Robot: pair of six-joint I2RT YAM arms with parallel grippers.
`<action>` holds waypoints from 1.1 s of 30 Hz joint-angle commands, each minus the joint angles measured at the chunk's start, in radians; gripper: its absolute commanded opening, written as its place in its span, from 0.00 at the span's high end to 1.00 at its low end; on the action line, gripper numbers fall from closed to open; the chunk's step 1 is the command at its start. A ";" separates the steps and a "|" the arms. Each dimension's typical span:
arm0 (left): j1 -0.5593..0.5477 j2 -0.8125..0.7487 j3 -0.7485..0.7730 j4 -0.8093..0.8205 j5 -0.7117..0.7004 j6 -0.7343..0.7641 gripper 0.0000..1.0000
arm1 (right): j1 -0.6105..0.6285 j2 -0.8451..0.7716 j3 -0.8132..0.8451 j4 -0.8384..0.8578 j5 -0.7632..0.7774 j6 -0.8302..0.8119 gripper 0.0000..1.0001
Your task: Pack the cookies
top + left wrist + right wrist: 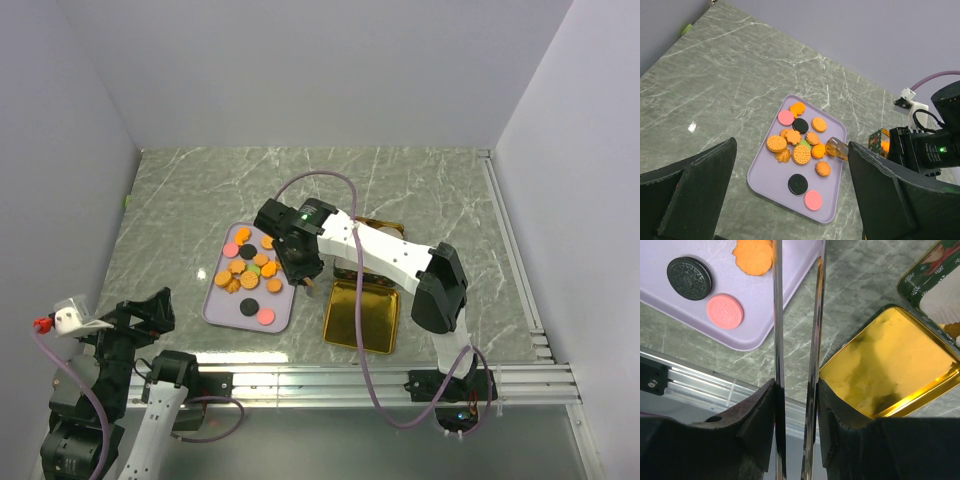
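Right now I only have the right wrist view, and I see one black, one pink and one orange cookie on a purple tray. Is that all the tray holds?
Observer: No. The left wrist view shows a cluster of orange cookies in the middle of the tray, plus a second black cookie and second pink cookie at its far end.
Operator: What is the other arm doing?
Observer: The left arm sits at the near left corner, left fingers wide open, empty.
Operator: How does mine reach in?
Observer: From above, the right arm stretches from the near right over the far end of the gold tin to the tray's right edge.
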 commanded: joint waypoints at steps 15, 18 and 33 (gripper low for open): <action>-0.001 -0.008 0.000 0.042 0.014 0.021 0.00 | -0.006 -0.026 0.208 -0.095 0.113 0.005 0.67; -0.001 -0.008 0.000 0.039 0.013 0.021 0.01 | -0.035 -0.071 0.156 -0.077 0.121 0.005 0.67; -0.001 -0.001 -0.003 0.046 0.028 0.028 0.01 | -0.027 -0.002 0.185 0.009 0.023 -0.001 0.45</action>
